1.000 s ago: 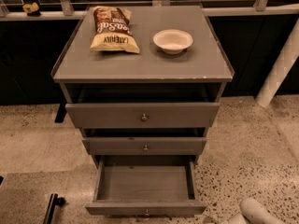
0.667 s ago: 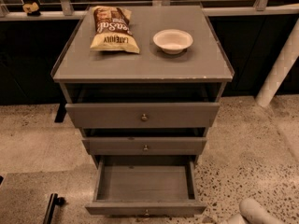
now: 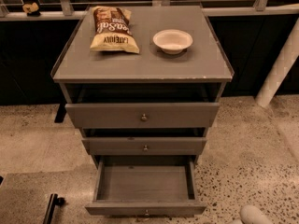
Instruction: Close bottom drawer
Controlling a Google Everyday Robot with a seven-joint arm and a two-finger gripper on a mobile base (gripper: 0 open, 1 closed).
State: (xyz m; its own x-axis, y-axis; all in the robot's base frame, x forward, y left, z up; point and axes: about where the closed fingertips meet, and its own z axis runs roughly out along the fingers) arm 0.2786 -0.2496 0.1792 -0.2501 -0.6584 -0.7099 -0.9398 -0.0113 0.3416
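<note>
The bottom drawer point(image 3: 145, 185) sits lowest in the grey cabinet point(image 3: 212, 69), pulled far out toward the camera, its box floor in full view; its small knob point(image 3: 146, 213) is at the frame's lower edge. Above it the middle drawer point(image 3: 117, 146) stands slightly out, and the top drawer point(image 3: 103, 115) a little further out. On the cabinet top lie a chip bag point(image 3: 113, 29) at the left and a white bowl point(image 3: 173, 40) to its right, apart. A white rounded robot part point(image 3: 254, 215) shows on the speckled floor point(image 3: 252, 148) at the bottom right, near the drawer's front corner; the gripper itself is outside the view, so its state cannot be told.
</note>
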